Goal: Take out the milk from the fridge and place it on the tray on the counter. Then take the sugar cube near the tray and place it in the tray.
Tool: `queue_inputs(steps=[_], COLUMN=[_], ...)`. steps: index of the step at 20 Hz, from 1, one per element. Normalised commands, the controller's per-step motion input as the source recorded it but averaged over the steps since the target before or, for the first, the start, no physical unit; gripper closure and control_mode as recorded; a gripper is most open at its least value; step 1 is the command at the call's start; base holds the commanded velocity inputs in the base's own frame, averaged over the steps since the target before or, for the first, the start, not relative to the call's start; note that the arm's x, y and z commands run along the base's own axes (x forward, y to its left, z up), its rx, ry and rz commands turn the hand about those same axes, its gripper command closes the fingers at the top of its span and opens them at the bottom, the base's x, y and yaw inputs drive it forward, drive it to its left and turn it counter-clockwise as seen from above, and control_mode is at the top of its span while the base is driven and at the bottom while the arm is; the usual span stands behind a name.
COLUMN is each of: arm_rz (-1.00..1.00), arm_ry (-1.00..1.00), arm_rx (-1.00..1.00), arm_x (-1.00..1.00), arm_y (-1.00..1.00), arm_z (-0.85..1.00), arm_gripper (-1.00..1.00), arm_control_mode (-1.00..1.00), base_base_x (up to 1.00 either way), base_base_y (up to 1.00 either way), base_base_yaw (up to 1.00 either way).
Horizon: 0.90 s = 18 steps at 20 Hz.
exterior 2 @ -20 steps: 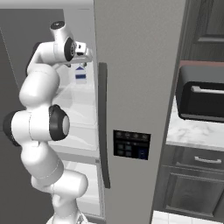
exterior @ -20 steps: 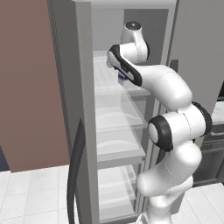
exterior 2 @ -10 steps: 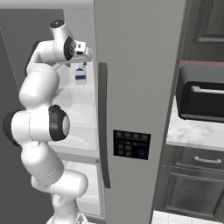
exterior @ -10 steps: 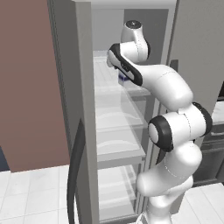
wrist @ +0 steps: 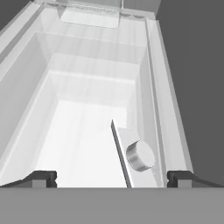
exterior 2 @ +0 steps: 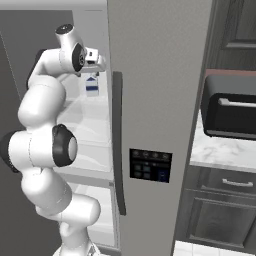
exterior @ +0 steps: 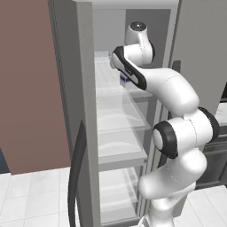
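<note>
The milk (exterior 2: 92,86), a small white carton with a blue band, stands on an upper glass shelf inside the open fridge (exterior 2: 155,100). My gripper (exterior 2: 97,67) hovers just above its gabled top. In the hand view I look down on the carton's top and round cap (wrist: 139,155), which sit right of centre between my open gripper's (wrist: 111,178) dark fingertips (wrist: 43,177). Nothing is held. In the left base view only a sliver of the milk (exterior: 124,80) peeks out behind my forearm. The counter (exterior 2: 220,150) lies right of the fridge. The tray and sugar cube are out of view.
The fridge's open door (exterior: 84,111) with its long dark handle (exterior: 75,177) stands left of my arm. Clear shelves (exterior: 119,115) stack below the milk. A dark boxy appliance (exterior 2: 230,110) sits on the counter, above dark cabinet fronts (exterior 2: 220,220).
My hand has drawn back slightly, toward the fridge's opening. The jaws stay wide open and the carton has not moved.
</note>
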Motion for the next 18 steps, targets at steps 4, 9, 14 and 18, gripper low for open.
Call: queue_inputs(steps=[4, 9, 14, 18], arm_rz=[-0.04, -0.03, 0.00, 0.00], arm_ry=[0.00, 0.00, 0.04, 0.07], arm_rx=[0.00, 0.00, 0.00, 0.00], arm_x=[0.10, 0.13, 0.00, 0.00], arm_y=[-0.13, -0.01, 0.00, 0.00], arm_z=[-0.08, -0.05, -0.05, -0.11], arm_gripper=[-1.00, -1.00, -1.00, -1.00], arm_control_mode=[-1.00, -1.00, -1.00, -1.00], base_base_x=[0.00, 0.00, 0.00, 0.00], base_base_y=[0.00, 0.00, 0.00, 0.00], base_base_yaw=[0.00, 0.00, 0.00, 0.00])
